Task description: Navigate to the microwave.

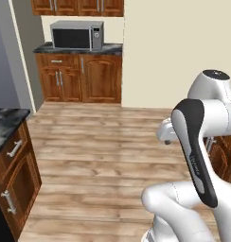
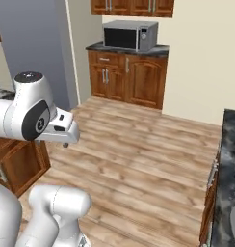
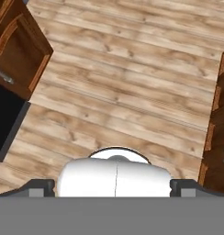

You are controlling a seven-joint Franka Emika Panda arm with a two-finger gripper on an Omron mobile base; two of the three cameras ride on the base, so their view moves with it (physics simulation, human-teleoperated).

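Hand (image 3: 114, 188) hangs tucked in over the base, camera pointing down at the wood floor (image 3: 132, 92); two dark finger tips (image 3: 38, 187) sit far apart at the bottom corners of the hand view, so fingers spread, nothing pinched between them.

Microwave (image 1: 77, 35) stands on the dark-topped desk (image 1: 112, 48) at the far end of the room, over brown lower cabinets (image 1: 79, 78) and under a row of upper cabinets (image 1: 77, 6). In the left base view it lies up and left of centre; in the right base view (image 2: 130, 35) up and slightly right of centre. Black door window faces this way, control panel on its right side.

Between base and microwave: open plank floor, no obstacle visible. Cabinet run with dark stone top (image 1: 6, 120) flanks the left side close by; another dark counter edge (image 2: 230, 159) flanks the right. A cream wall (image 1: 183, 52) juts forward beside the microwave alcove on the right.

Step in hand, as judged: the approach drive, well short of done; microwave is well apart from the base.

Next move likely calls for driving forward down the open aisle with a slight leftward bias, holding clear of both cabinet runs and the wall corner, and stopping squarely before the desk. Arm is folded; should stay so during travel.
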